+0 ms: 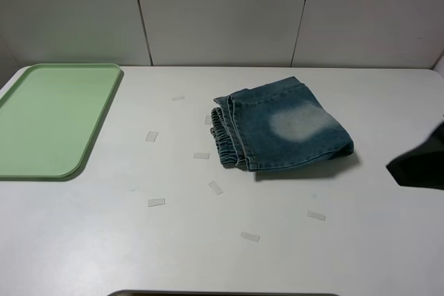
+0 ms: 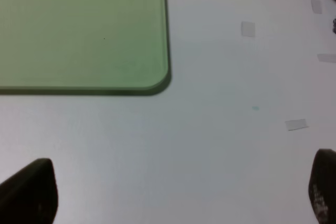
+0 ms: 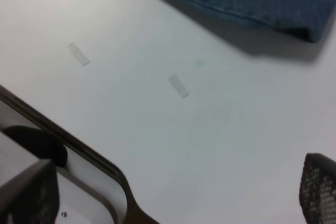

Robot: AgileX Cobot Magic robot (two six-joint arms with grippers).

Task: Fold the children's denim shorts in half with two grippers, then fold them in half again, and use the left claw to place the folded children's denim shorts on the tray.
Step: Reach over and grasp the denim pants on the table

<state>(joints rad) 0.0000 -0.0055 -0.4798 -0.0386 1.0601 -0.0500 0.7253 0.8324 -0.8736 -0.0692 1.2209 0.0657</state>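
Exterior high | white table (image 1: 104, 247): tape strips (image 1: 156, 202), green tray (image 1: 48, 116) | panelled wall (image 1: 222, 12)

So the desk (image 1: 361, 254) is plain white and fills most of the frame. The pale green tray (image 1: 41, 123) sits flat at the left edge. The folded children's denim shorts (image 1: 284, 126) lie right of centre, well apart from it. Little clear tape strips (image 1: 156, 202) are scattered on the bare surface between and below them.
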